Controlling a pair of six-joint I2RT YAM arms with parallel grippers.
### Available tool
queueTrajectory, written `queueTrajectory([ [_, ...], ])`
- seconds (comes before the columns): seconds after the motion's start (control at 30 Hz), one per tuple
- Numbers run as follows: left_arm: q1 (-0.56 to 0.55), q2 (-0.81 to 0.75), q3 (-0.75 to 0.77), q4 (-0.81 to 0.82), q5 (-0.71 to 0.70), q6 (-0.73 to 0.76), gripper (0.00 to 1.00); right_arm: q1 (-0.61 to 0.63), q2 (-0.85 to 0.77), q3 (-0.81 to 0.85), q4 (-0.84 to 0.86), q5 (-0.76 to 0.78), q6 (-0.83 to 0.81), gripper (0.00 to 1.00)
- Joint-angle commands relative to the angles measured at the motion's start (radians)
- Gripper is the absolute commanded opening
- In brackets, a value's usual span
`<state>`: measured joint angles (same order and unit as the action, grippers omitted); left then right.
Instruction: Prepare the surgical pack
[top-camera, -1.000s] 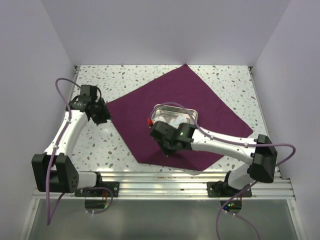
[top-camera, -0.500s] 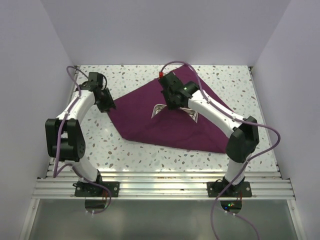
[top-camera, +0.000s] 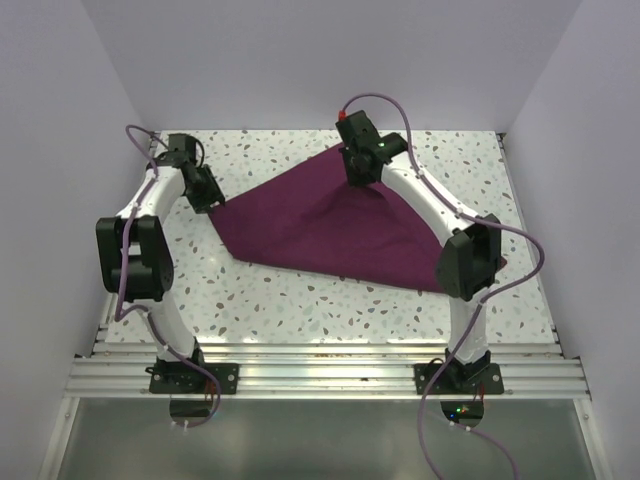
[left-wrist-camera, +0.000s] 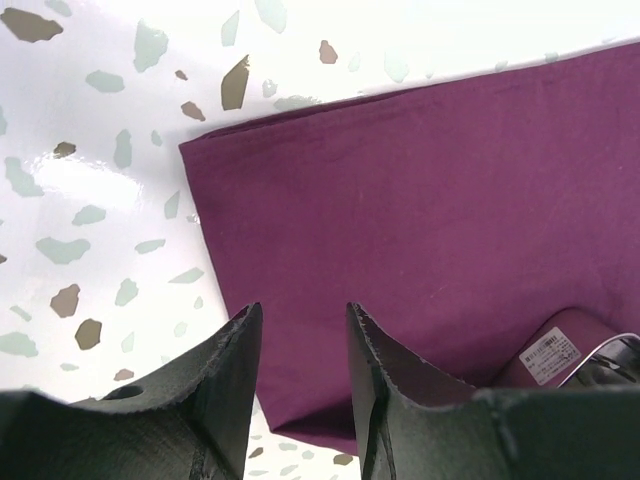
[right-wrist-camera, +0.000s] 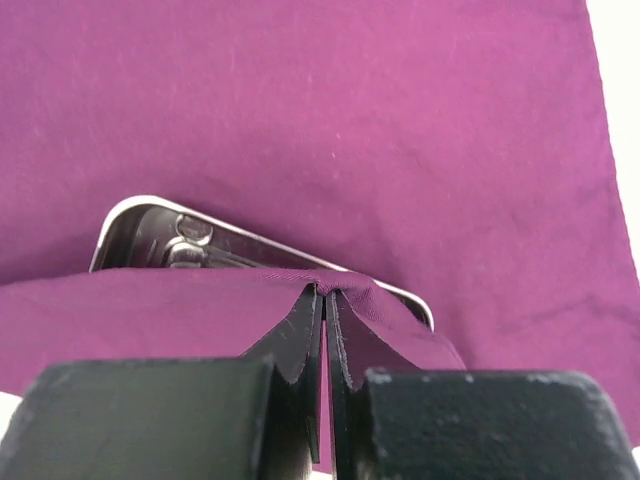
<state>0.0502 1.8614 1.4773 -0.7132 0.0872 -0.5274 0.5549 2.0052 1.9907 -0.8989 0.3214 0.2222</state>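
Pinching a fold of the surgical pack (right-wrist-camera: 350, 120) between its closed fingers, your right gripper (right-wrist-camera: 325, 300) holds it over the metal tray (right-wrist-camera: 150, 230); carry the fold low and straight so the tray is fully covered. Your left gripper (left-wrist-camera: 300, 318) hovers open above the pack's left corner on the table (top-camera: 260, 300); pin that corner if the sheet slides.

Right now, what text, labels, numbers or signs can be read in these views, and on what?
None can be read.
One white label, lower right of the left wrist view, by the surgical pack: dark print, too small to read; what it is stuck on is unclear.
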Motion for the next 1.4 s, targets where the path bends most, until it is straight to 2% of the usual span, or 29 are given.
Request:
queueTrajectory([
  [0.0,0.016,0.021,0.052,0.024,0.028,0.027,0.43,-0.006,0.038,0.1,0.009,-0.001,-0.023,0.0],
  [0.37,0.048,0.054,0.083,0.032,0.06,0.04,0.47,-0.058,0.167,0.24,-0.038,0.01,-0.03,0.0],
  [0.93,0.063,0.071,0.072,0.041,0.069,0.055,0.51,-0.104,0.297,0.292,0.003,-0.041,-0.044,0.0],
  [1.37,0.077,0.128,0.136,0.029,0.069,0.086,0.52,-0.113,0.4,0.266,0.017,-0.133,-0.018,0.0],
])
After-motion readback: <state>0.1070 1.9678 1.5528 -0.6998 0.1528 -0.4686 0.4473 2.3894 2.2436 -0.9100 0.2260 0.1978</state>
